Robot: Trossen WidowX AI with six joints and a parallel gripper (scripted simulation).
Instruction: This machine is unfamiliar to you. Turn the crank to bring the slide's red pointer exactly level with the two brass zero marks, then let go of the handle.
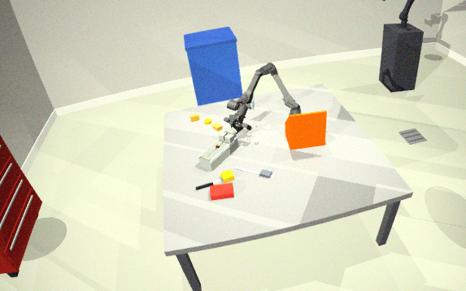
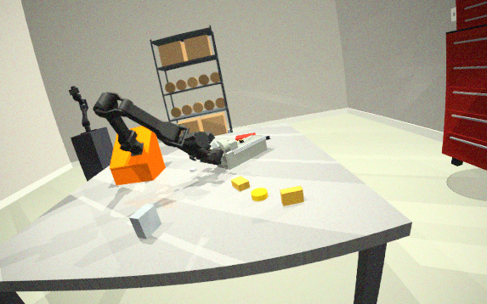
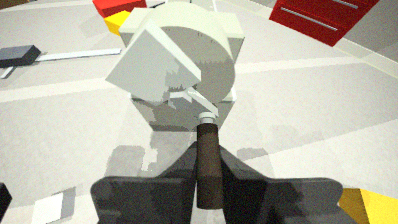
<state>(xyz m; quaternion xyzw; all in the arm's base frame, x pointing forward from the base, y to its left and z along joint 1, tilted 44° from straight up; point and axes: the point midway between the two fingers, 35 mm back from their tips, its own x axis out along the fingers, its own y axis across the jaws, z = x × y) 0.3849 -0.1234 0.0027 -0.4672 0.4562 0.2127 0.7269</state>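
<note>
The machine [image 1: 217, 154] [image 2: 248, 149] is a long pale grey box lying on the table. Its round crank disc [image 3: 200, 60] faces the wrist camera, with a pale crank arm [image 3: 196, 98] that ends in a dark brown handle [image 3: 209, 160]. My gripper [image 3: 204, 145] [image 1: 240, 127] [image 2: 216, 159] is shut on that handle at the machine's near end. A small red pointer [image 1: 217, 145] shows on top of the slide. The brass zero marks are too small to make out.
An orange box [image 1: 305, 130] [image 2: 136, 159] stands by the arm's base. Three yellow pieces [image 1: 207, 121] [image 2: 259, 194] lie beside the machine. A yellow cube [image 1: 227, 175], a red block [image 1: 222, 191], a black pen [image 1: 204, 185] and a grey scraper [image 1: 265, 173] lie beyond it. A pale block [image 2: 144, 220] sits apart.
</note>
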